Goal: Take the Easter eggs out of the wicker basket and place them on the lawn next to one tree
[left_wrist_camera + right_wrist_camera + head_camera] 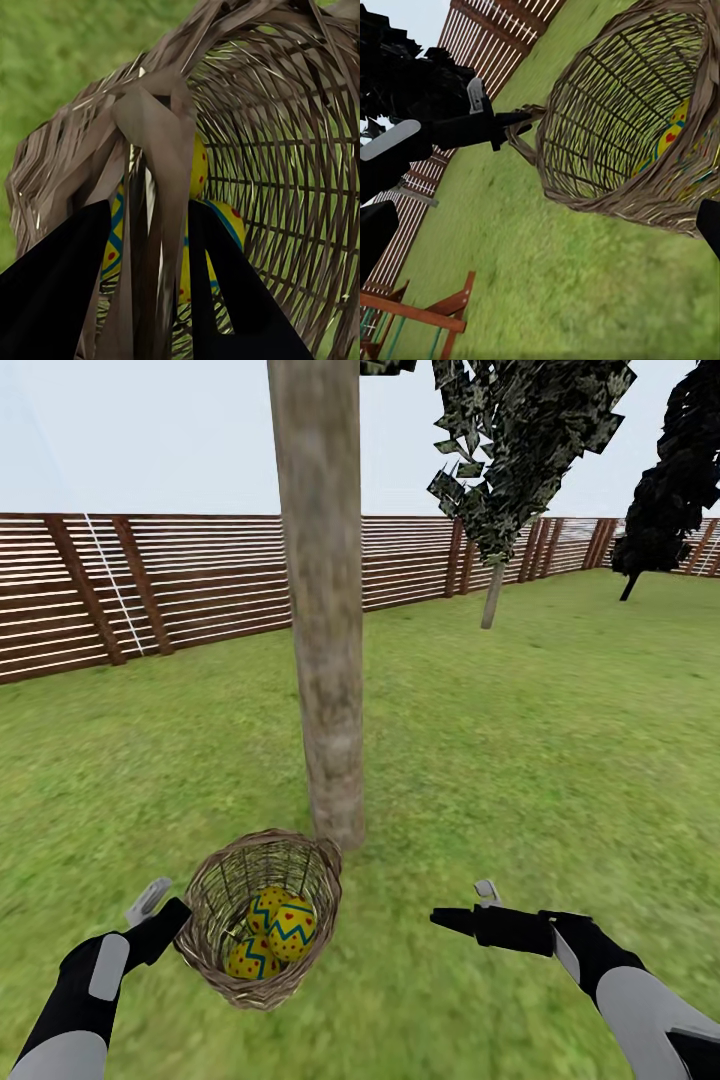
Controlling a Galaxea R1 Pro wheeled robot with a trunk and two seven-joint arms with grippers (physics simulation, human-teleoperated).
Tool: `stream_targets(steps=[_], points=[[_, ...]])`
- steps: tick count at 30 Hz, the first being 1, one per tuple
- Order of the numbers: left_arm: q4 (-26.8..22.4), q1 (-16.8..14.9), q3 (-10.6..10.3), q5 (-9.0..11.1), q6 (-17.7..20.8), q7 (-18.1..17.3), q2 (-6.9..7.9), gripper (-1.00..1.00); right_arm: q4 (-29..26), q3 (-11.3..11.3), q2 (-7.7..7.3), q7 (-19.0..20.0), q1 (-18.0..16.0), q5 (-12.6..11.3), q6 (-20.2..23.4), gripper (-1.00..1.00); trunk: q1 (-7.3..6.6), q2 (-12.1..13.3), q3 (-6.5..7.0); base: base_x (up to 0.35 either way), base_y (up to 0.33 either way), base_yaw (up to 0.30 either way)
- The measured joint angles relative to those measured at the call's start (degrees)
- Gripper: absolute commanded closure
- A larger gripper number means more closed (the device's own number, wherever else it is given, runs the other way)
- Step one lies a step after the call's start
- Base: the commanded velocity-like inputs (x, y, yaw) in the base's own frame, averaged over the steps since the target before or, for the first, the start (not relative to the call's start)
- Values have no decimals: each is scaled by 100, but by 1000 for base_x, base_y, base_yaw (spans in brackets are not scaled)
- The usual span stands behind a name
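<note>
The brown wicker basket (262, 915) hangs tilted just beside the grey trunk (322, 600), three yellow zigzag eggs (272, 935) inside.

The head camera looks down over the lawn (520, 760) toward the fence (200, 580). Both wrist cameras sit close to the basket (292, 150), which all three views share.

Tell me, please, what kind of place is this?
Most likely a fenced garden or backyard: a green lawn, a brown slatted wooden fence around it, and a thick bare tree trunk beside a wicker basket.
</note>
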Motion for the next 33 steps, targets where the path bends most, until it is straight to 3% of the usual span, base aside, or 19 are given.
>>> stream_targets(steps=[33], points=[[2,0,2,-1,0,0,6,100,0,0,0,0,1,-1,0,-100,725,-1324,-593,0,0,0]])
